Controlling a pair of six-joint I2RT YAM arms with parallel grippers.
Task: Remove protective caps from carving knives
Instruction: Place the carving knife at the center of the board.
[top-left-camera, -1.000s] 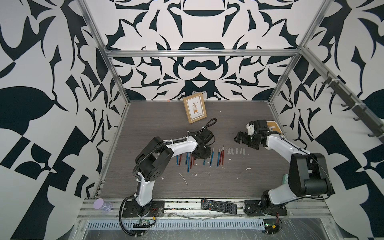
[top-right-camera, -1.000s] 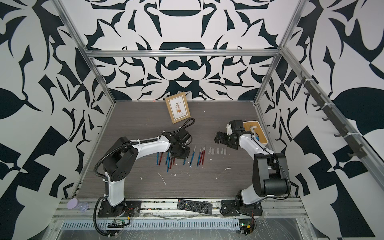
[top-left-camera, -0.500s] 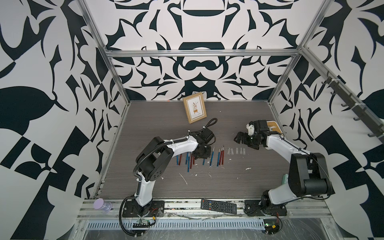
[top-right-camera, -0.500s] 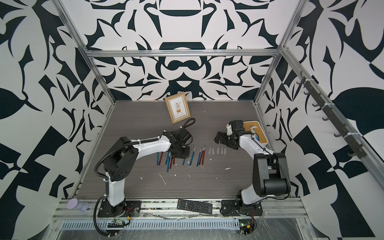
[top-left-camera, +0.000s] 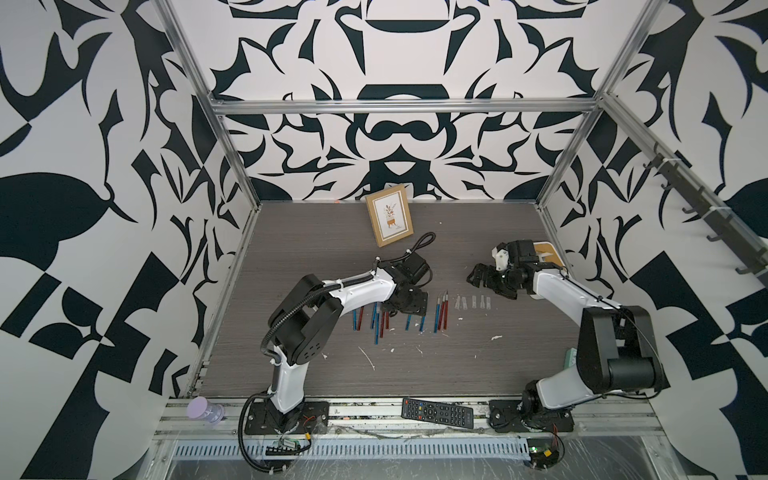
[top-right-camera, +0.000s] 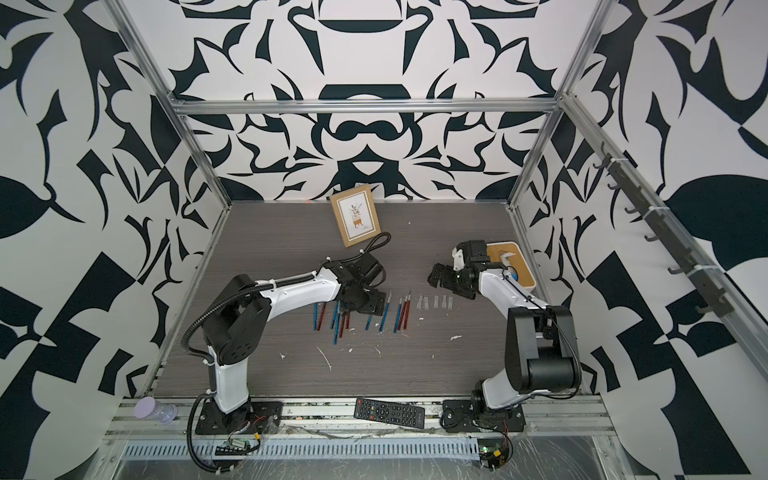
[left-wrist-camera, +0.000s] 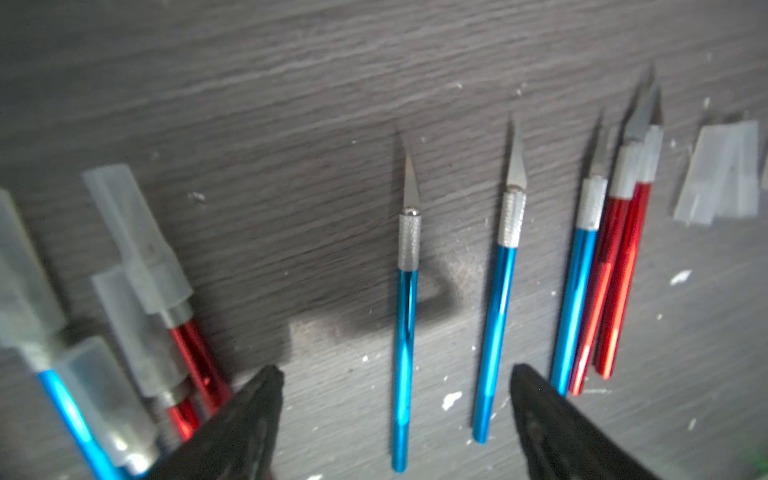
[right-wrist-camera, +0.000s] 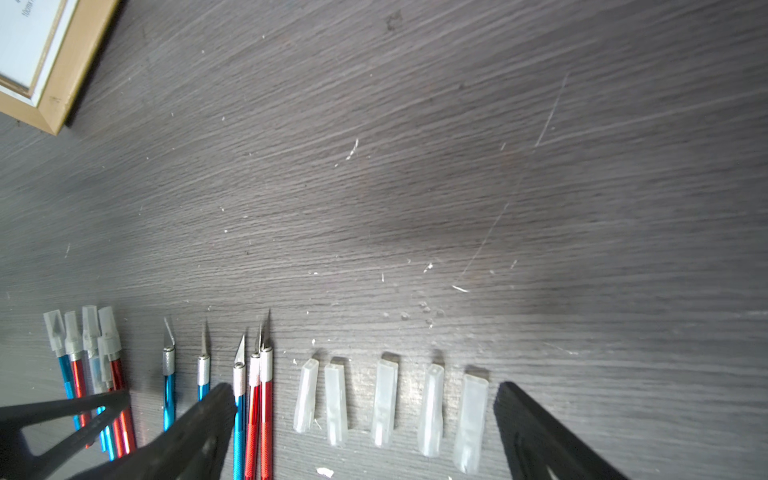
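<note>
Left pincer (left-wrist-camera: 395, 374), spread and empty, hangs over two bare blue knives (left-wrist-camera: 405, 332) at the middle of the table (top-left-camera: 457, 232); right pincer (right-wrist-camera: 363, 390), spread and empty, hangs over five loose caps (right-wrist-camera: 384, 403) just beside them.

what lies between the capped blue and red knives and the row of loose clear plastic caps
Five bare-bladed thin metal knives: two lone blue-handled ones, then a blue and two red bunched together. The right wrist view shows it best.

We see lots of bare table (top-left-camera: 316, 249) behind the knives (top-left-camera: 441, 313); a picture frame (top-left-camera: 390, 221) stands there, caps (top-left-camera: 473, 302) lie beside.
</note>
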